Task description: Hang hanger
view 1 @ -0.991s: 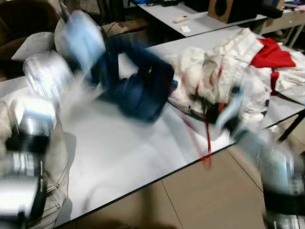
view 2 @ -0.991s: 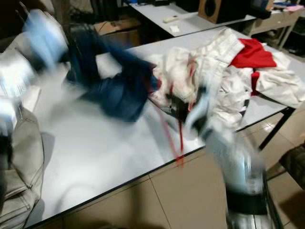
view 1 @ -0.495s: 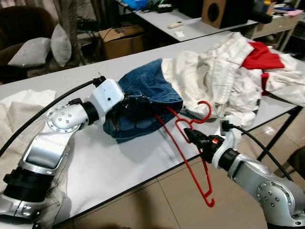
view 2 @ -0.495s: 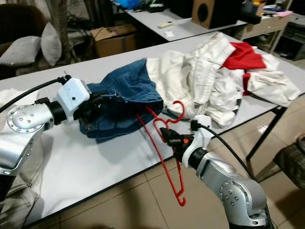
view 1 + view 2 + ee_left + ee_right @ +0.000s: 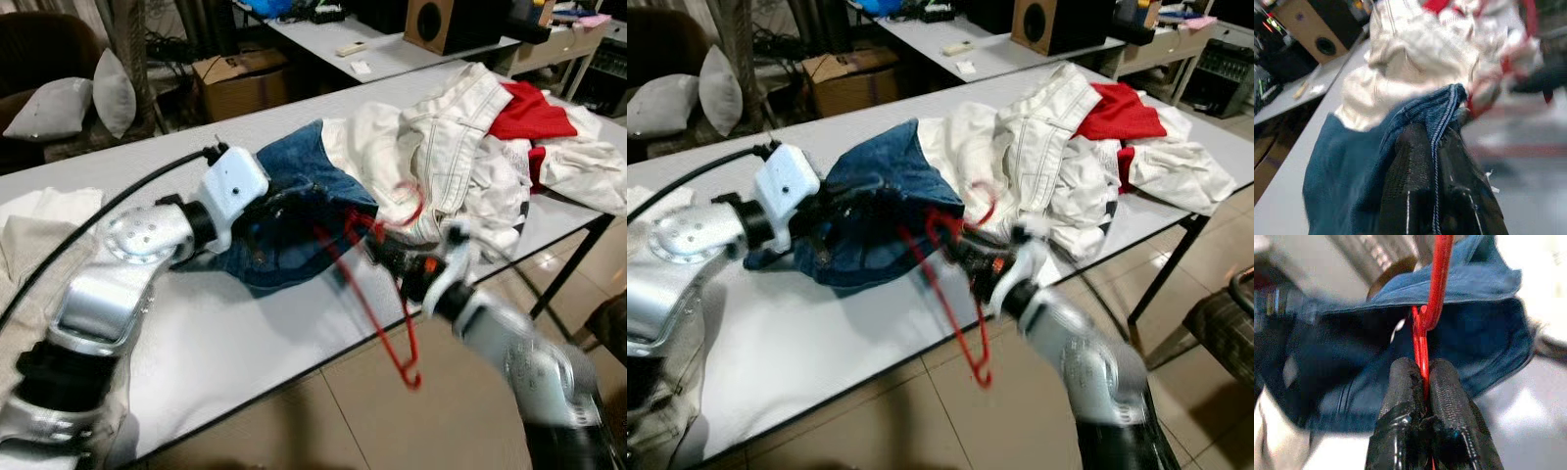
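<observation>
Now right tool (image 5: 1423,382) nearer jeans (image 5: 294,220), red hanger (image 5: 377,294) pinched

Perhaps a workroom: tables (image 5: 294,323), speaker (image 5: 453,20), cardboard box (image 5: 240,78).

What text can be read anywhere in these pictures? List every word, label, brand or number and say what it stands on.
No legible text in any view.
Small white card on the far table: too small to tell if it bears print.
Cardboard box: no readable marking.
Wooden speaker: no readable brand.
Blue jeans, held by the left gripper, and red hanger, held by the right gripper: no readable label.
</observation>
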Motion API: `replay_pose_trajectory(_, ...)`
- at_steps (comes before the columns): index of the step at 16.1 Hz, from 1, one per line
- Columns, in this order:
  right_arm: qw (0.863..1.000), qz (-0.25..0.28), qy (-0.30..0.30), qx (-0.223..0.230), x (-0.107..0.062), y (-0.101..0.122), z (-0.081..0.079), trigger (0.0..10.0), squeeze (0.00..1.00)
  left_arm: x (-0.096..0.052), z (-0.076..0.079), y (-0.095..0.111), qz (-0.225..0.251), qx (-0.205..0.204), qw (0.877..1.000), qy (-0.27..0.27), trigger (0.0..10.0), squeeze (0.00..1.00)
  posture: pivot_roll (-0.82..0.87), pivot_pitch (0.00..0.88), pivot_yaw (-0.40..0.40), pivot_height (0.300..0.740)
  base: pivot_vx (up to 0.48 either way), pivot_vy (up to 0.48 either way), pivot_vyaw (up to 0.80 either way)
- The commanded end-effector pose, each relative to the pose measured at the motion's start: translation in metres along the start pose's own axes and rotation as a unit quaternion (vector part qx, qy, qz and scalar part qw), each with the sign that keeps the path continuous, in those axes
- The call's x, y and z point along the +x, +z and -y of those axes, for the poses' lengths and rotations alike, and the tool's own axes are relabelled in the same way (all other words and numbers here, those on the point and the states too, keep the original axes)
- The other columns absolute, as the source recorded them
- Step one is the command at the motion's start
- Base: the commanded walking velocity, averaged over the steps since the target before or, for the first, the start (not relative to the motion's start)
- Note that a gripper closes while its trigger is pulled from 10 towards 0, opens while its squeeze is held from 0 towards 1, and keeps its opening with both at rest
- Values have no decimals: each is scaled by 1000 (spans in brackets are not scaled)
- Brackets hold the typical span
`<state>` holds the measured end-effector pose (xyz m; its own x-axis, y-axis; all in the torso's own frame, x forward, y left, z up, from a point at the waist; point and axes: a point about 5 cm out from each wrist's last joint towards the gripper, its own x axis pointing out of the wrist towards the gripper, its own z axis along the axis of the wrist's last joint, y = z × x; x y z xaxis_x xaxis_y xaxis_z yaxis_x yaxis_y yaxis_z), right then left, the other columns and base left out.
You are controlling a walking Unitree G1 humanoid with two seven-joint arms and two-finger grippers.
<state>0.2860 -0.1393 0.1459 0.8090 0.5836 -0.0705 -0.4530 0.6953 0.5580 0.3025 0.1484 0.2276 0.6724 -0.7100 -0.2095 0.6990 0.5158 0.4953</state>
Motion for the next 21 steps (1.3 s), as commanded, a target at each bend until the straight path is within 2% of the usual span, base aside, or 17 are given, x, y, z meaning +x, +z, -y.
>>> replay_pose_trajectory(1,999,29,-2,25,0,10,5,10000,0,-2,-1,-7,-24,8,1000,-4,0,0,-84,0,62,740,0,0,0)
replay_pose_trajectory(4,995,52,-14,89,7,16,19,10000,0,-2,1,-18,-57,8,998,-9,0,0,-68,0,52,740,0,0,0)
replay_pose_trajectory(5,987,67,-30,144,13,15,28,10000,0,4,5,-27,-63,-10,998,-2,1804,0,-52,0,39,740,0,0,0)
replay_pose_trajectory(6,984,67,-30,164,15,14,29,10000,0,8,6,-31,-64,-13,998,3,2471,0,-52,0,39,740,0,0,0)
replay_pose_trajectory(7,984,45,-35,166,18,6,27,10000,0,13,8,-38,-71,-9,997,15,4039,0,-45,0,32,740,0,0,0)
replay_pose_trajectory(8,985,31,-36,167,18,1,25,10000,0,16,8,-41,-75,-9,997,20,3804,0,-45,0,32,740,0,0,0)
replay_pose_trajectory(9,983,31,-32,178,16,-3,22,10000,0,16,6,-40,-71,-15,997,35,2902,0,-55,0,31,740,0,0,0)
replay_pose_trajectory(10,982,33,-32,186,11,-6,20,10000,0,16,3,-39,-67,-23,996,47,0,0,-55,0,31,740,0,0,0)
replay_pose_trajectory(11,980,34,-36,193,8,-7,21,10000,0,16,0,-38,-66,-22,996,60,0,0,-60,0,34,740,0,0,0)
replay_pose_trajectory(12,978,32,-42,203,4,-10,21,10000,0,17,-9,-39,-62,-17,993,96,0,0,-63,0,36,740,0,0,0)
replay_pose_trajectory(14,978,24,-41,205,-4,-18,14,10000,0,19,-26,-35,-45,-16,987,156,0,0,-75,0,46,740,0,0,0)
replay_pose_trajectory(15,979,18,-39,200,-8,-21,11,10000,0,20,-29,-34,-41,-17,985,166,0,0,-81,0,53,740,0,0,0)
replay_pose_trajectory(17,981,19,-39,188,-12,-21,8,10000,0,21,-29,-34,-44,-15,986,160,0,0,-87,0,61,740,0,0,0)
replay_pose_trajectory(21,980,70,-37,184,-23,-3,4,10000,0,22,-19,-42,-55,-12,990,129,0,0,-78,0,70,740,0,0,0)
